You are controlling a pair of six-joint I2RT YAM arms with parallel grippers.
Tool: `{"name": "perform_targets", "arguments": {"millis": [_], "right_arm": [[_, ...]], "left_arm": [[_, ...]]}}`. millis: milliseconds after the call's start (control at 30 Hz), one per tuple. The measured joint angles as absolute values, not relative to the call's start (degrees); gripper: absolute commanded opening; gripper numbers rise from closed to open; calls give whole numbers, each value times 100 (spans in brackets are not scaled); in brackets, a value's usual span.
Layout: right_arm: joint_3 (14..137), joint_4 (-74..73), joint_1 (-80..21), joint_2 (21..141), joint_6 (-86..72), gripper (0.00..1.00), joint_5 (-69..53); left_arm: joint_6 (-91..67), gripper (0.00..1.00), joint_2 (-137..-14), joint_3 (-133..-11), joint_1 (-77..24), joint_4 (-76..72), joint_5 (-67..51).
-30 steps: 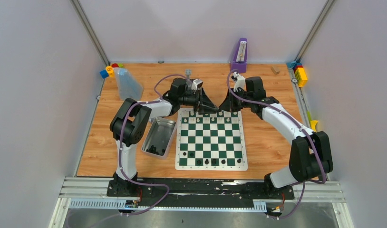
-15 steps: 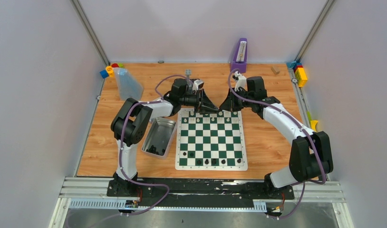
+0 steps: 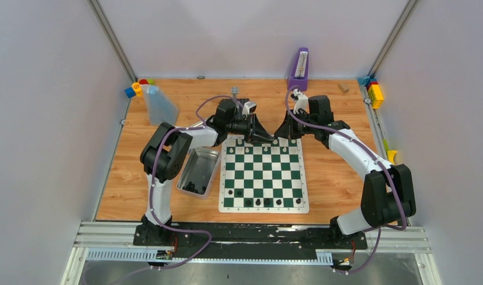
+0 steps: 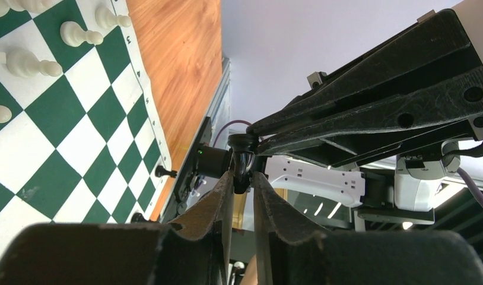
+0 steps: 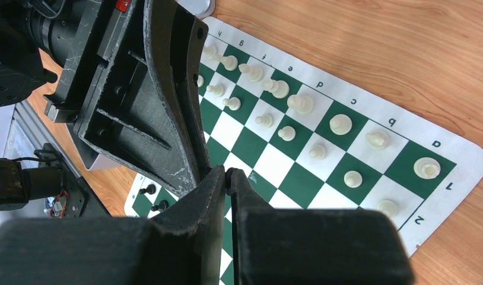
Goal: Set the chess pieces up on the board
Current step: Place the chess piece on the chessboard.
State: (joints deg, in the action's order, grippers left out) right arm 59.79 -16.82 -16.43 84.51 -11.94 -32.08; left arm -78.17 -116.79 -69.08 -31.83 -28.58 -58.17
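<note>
1. The step in hand, as I judge it, is a mid-air handover of one small black chess piece (image 4: pixel 242 167) between the two arms. It takes place above the far edge of the flat green-and-white checked board (image 3: pixel 264 173).
2. The right gripper (image 5: pixel 227 174) is almost closed. In the left wrist view its tips appear to pinch the top of that piece.
3. The left gripper (image 4: pixel 242 179) has its jaws narrow, with one finger on each side of the piece's lower part. Whether they already press on it I cannot tell.
4. The cream-white chess pieces (image 5: pixel 298 104) stand on the two far rows. A few black chess pieces (image 3: pixel 258 202) stand on the near row, and more lie in the rectangular silver metal tin (image 3: pixel 199 159) just left of the board.
5. Next, probably, the left jaws must pinch firmly before the right jaws let go and draw back. The piece then needs carrying upright to a free square on the near, black side, without brushing the white rows below.
</note>
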Motion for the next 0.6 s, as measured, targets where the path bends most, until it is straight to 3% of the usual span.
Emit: {"name": "perform_targets", "arguments": {"millis": [200, 333, 600], "right_arm": [[5979, -1684, -1643, 8412, -1190, 2, -3208], [5979, -1684, -1640, 8403, -1173, 19, -3223], [5977, -1691, -1455, 8064, -969, 51, -3533]], "left_arm": [[-7813, 16, -11681, -6908, -3183, -2858, -5822], [-7795, 7, -11681, -6941, -3181, -2818, -5824], [-7006, 2, -11681, -7199, -3192, -2075, -5839]]}}
